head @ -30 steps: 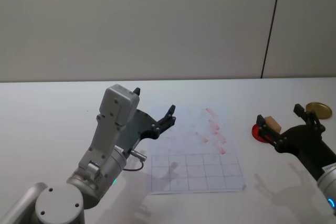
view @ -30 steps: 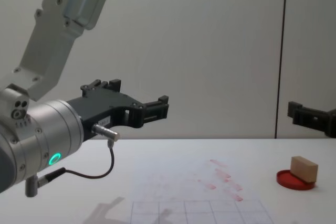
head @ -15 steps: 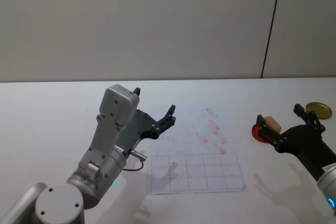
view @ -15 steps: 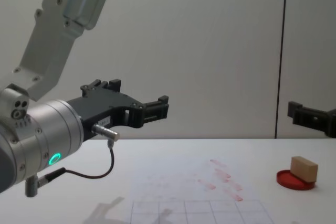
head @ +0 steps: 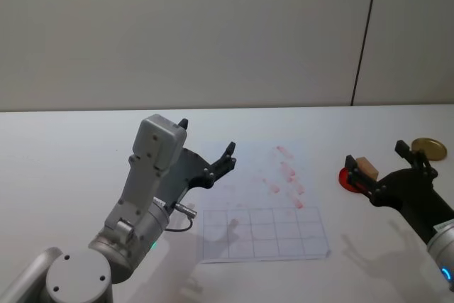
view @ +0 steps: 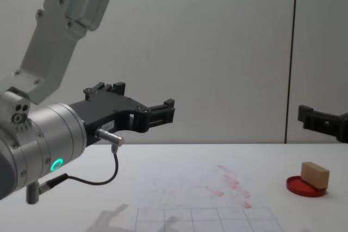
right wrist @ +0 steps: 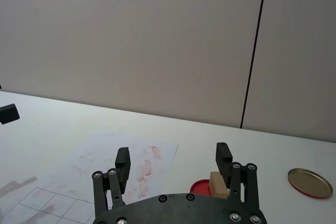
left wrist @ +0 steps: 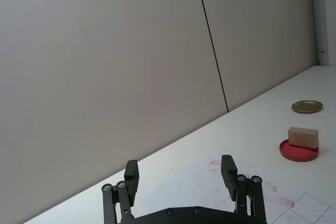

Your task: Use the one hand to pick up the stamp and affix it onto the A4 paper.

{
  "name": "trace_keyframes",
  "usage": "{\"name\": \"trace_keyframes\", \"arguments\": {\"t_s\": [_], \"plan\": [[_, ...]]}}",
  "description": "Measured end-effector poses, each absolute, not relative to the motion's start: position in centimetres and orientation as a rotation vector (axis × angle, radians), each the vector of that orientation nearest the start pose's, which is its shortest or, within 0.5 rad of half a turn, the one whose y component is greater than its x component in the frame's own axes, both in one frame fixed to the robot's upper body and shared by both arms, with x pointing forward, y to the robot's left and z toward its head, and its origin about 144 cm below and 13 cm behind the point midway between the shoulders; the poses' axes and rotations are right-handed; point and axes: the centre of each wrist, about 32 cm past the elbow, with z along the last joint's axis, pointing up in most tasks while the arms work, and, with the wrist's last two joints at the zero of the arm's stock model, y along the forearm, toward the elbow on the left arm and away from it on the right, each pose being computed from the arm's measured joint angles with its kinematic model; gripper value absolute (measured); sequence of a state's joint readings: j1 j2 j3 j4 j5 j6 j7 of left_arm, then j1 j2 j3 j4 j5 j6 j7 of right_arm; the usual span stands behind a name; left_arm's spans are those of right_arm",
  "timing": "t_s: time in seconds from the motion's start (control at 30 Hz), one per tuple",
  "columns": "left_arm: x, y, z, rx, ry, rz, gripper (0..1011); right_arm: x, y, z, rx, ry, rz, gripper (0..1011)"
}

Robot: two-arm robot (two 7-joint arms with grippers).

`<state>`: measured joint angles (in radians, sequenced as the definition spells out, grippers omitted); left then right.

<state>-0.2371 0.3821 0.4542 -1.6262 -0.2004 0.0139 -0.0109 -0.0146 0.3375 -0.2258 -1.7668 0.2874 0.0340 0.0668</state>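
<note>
The stamp (head: 367,167), a small tan wooden block, rests on a flat red ink pad (head: 350,178) to the right of the A4 paper (head: 264,207). That white gridded sheet carries several red-pink marks. My right gripper (head: 376,154) hovers open in the air, on the near side of the stamp and higher than it, holding nothing. In the right wrist view the stamp (right wrist: 216,184) sits just beyond the open right gripper (right wrist: 172,155), partly behind one finger. From the chest, the stamp (view: 315,175) lies well below the right gripper (view: 321,119).
My left gripper (head: 207,138) hangs open above the paper's far left corner, its arm raised with a cable looping under the wrist. A gold round lid (head: 429,147) lies beyond the ink pad at the far right. The tabletop is white and bare around the paper.
</note>
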Motion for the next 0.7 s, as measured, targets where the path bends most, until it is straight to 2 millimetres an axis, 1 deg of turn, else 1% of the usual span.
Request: {"name": "trace_keyframes", "arguments": {"t_s": [0.7], "plan": [[49.2,19.84,120.44,0.061,-0.268,1.124,993,44.33,-23.71,118.87,0.026,-0.075,-1.23,1001]]}}
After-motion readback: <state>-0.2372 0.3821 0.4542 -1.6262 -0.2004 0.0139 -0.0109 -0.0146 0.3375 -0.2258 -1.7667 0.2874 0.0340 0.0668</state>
